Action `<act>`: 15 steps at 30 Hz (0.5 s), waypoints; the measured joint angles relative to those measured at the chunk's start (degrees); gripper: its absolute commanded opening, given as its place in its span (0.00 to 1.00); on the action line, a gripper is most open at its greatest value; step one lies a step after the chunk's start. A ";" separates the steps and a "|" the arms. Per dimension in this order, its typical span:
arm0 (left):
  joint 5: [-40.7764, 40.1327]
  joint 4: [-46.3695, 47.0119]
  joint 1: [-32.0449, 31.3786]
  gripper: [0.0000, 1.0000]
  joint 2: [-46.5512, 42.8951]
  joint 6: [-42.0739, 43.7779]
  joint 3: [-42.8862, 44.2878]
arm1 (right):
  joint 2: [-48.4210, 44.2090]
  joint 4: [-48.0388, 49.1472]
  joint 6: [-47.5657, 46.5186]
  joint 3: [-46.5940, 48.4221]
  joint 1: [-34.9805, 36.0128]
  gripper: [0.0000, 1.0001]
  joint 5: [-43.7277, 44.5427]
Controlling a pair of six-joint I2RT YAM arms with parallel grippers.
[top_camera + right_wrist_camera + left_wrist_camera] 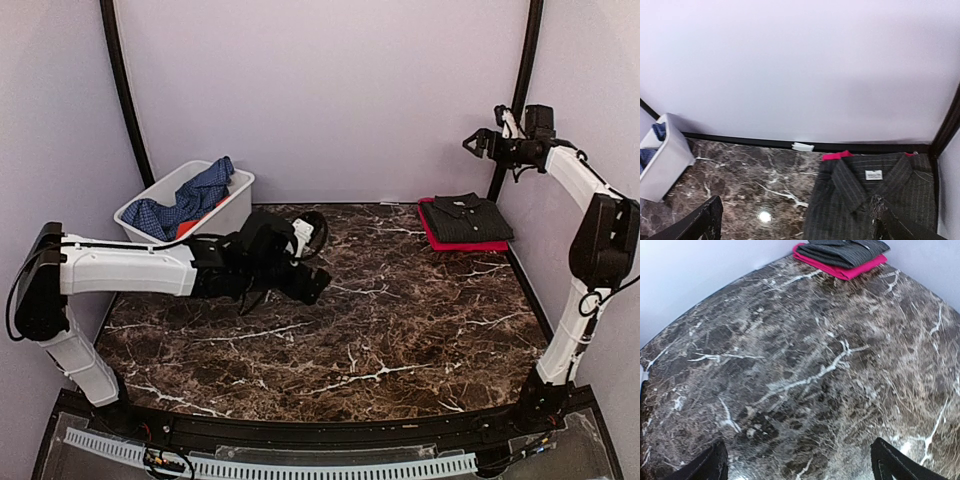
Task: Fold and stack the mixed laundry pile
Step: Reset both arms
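Right wrist | right pincer (797,209) wide, empty | pinstriped shirt (902,175) below, on red cloth (836,155)

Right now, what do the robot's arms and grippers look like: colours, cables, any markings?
The left arm and the right arm both have white shells with chunky black joint housings, and thin black cables loop beside the joints. The left gripper and the right gripper are all black, with tapered fingers. No markings are readable.
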 measured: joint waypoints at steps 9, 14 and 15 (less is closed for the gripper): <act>3.65 -9.05 11.08 0.99 -7.48 -4.00 8.04 | -15.69 7.96 5.01 -18.23 8.57 0.98 -7.50; 5.81 -12.44 16.79 0.99 -9.86 -6.88 9.16 | -22.56 10.71 5.44 -31.32 17.33 0.98 -6.88; 6.10 -13.00 17.27 0.99 -9.75 -7.48 9.11 | -23.91 11.15 5.64 -34.05 18.84 0.98 -6.47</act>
